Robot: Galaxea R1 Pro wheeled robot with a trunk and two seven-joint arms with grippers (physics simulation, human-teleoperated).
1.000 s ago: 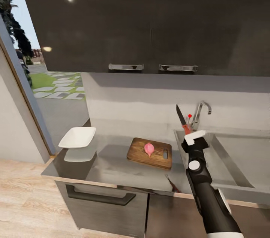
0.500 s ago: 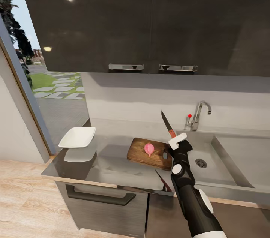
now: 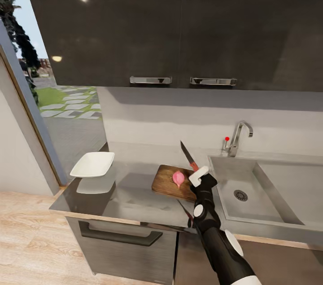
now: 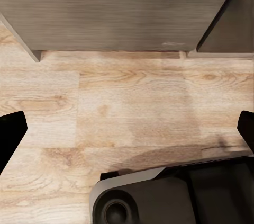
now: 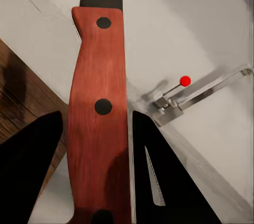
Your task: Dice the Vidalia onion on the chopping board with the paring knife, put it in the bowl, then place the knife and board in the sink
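A pink onion [image 3: 178, 178] lies on the dark-brown chopping board [image 3: 167, 183] on the grey countertop [image 3: 130, 202]. My right gripper [image 3: 198, 173] is shut on the paring knife [image 3: 188, 155] by its red handle [image 5: 98, 118]. It hovers over the board's right end, just right of the onion, with the dark blade pointing up and to the left. Black fingers [image 5: 32, 171] flank the handle. The white bowl [image 3: 93, 164] sits at the counter's left end. My left gripper [image 4: 127, 128] is open, pointing down at the wooden floor.
The steel sink [image 3: 251, 213] with its drain [image 3: 240, 195] lies right of the board; the faucet [image 3: 238, 136] and red knob [image 3: 227, 138] stand behind it. Dark upper cabinets [image 3: 179, 20] hang overhead. A glass door opens on the left.
My right arm has carried the knife leftward, from over the sink's left edge to the chopping board's right end. Onion, board and bowl have not moved.
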